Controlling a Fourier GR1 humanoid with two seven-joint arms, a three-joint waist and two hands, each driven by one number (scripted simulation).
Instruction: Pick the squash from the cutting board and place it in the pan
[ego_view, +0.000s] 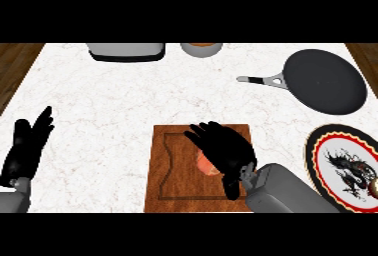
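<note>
Nearest the lower edge we see the right robot hand (221, 152), its grey forearm entering at lower right and its fingers spread low over the cutting board (170, 175) at lower centre. Only an orange sliver of the squash (206, 165) shows beneath the palm; we cannot tell whether the fingers have closed round it. At the left edge the left robot hand (26, 145) rests with fingers straight and apart, holding nothing. At the right edge lies a decorated plate (325, 170); above it, at upper right, sits the dark pan (325, 80), handle pointing left, well apart from the board. Two cropped objects, a grey appliance (125, 50) and a bowl (201, 48), line the top of the marble desk (103, 100).

Risk, in our judgement: the hidden squash may slip from an uncertain grasp, or the carry may end on the plate.

Count: one squash, one board, one pan, one plate, two hands.
</note>
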